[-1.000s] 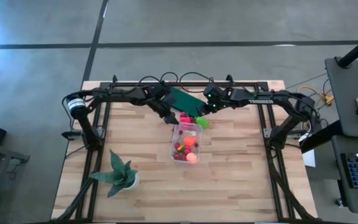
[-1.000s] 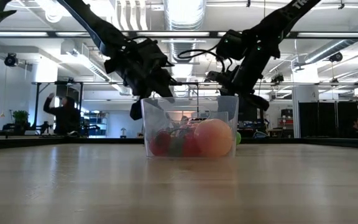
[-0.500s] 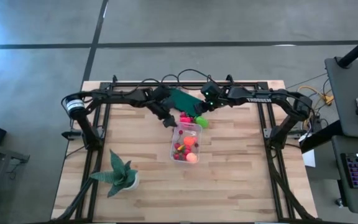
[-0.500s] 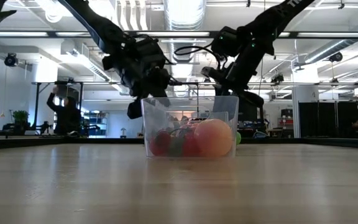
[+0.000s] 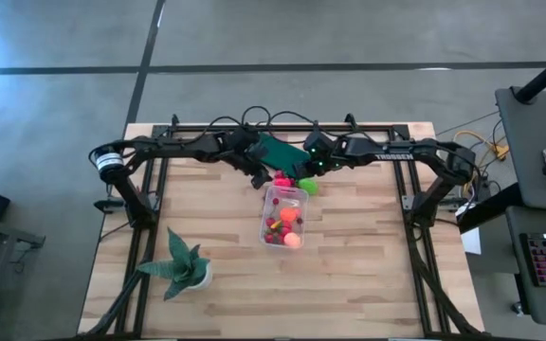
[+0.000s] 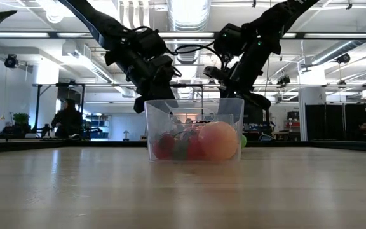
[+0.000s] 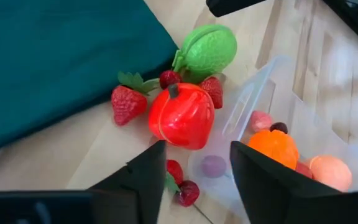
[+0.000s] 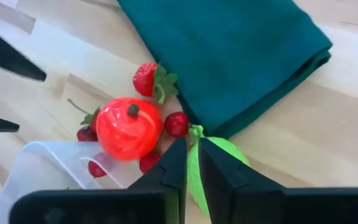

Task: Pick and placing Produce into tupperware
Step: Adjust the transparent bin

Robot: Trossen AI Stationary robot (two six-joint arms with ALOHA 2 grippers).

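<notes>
The clear tupperware [image 5: 283,216] stands mid-table with orange balls [image 5: 289,214] and dark red berries inside. Just beyond its far end, more produce lies on the wood: a red round piece [image 7: 181,115], strawberries [image 7: 128,102], small berries [image 7: 185,190] and a lime-green round piece [image 7: 207,46]. My left gripper [image 7: 197,149] hangs open above the small berries, on the near side of the red piece, and touches none of it. My right gripper [image 8: 191,142] is shut and hovers over the lime-green piece [image 8: 222,155], below the tupperware's rim height in the low view [image 6: 253,102].
A flat dark green cloth [image 5: 278,152] lies beyond the loose produce, under both wrists. A spiky green potted plant [image 5: 180,265] stands at the near left. Black frame rails [image 5: 150,199] run along the table's left, right and far edges.
My left gripper has turned at the wrist, and its fingertips have risen a little behind the tupperware's far rim. The produce and the tupperware lie where they were.
</notes>
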